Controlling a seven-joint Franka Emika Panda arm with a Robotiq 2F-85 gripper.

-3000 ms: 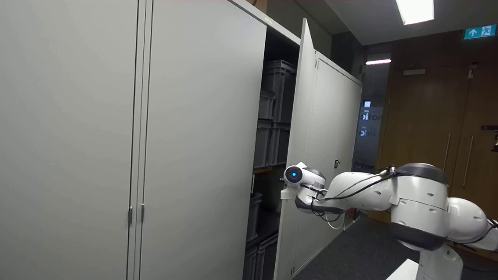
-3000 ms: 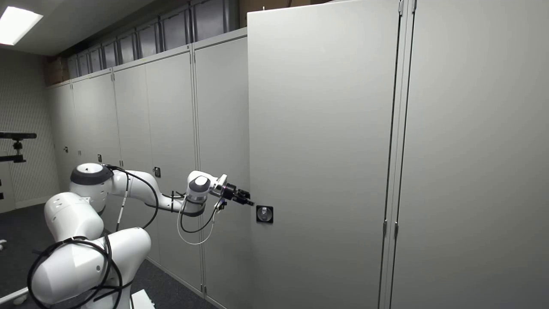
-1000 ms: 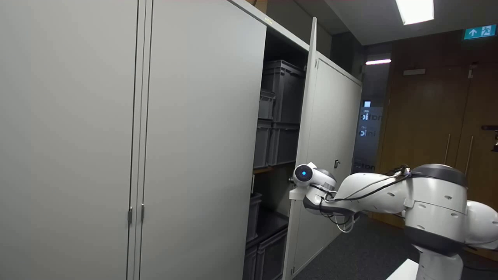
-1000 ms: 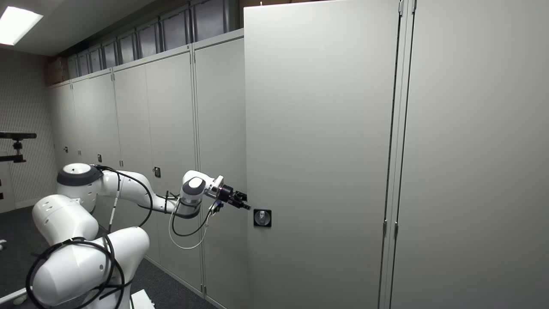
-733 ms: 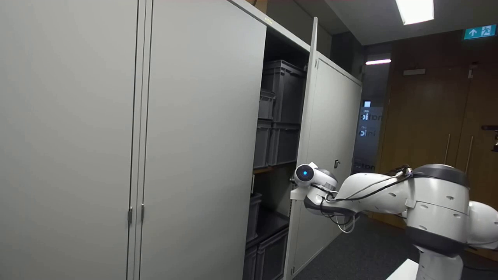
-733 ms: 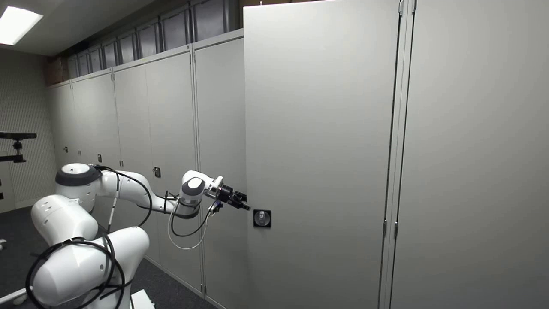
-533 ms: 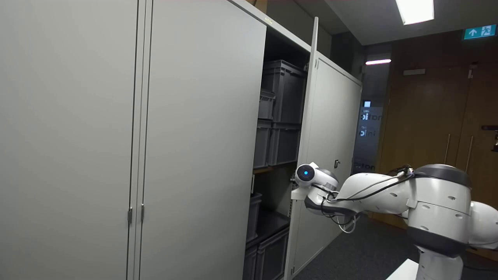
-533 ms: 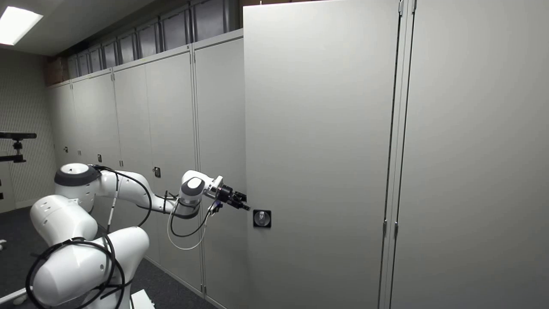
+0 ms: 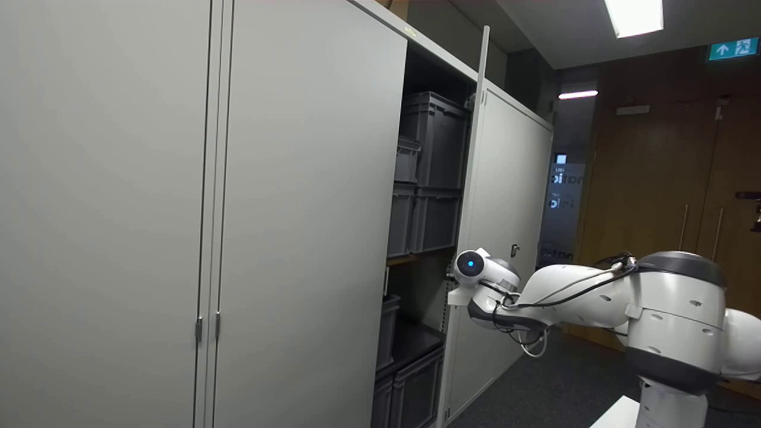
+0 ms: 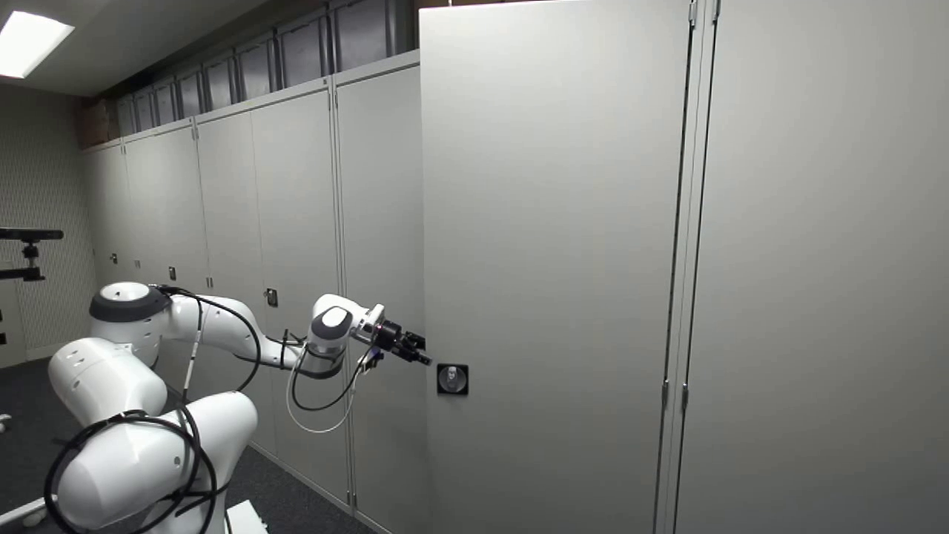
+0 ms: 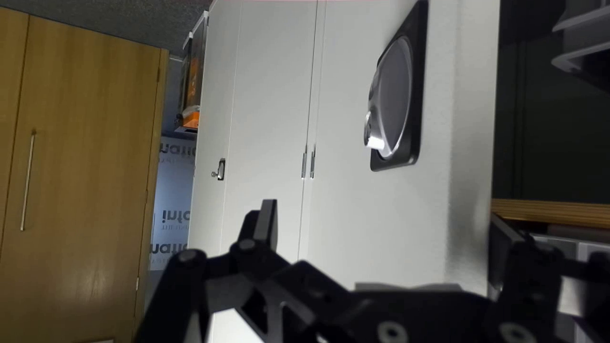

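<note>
Black and parted wide, our gripper (image 11: 383, 223) straddles the free edge (image 11: 469, 190) of the cabinet door (image 10: 556, 222), standing open before grey boxes (image 9: 437, 220). We judge swinging it the step in hand; next calls for that edge captive between the fingers (image 11: 265, 225).

Cabinet door (image 10: 554, 267) is showing smooth, satin-painted metal. Latch (image 11: 396, 90), two o'clock in wrist view, is gleaming, metallic. Gripper (image 11: 382, 219) is looking matt. Wooden door (image 11: 88, 181), nine o'clock, is showing faint sheen.
</note>
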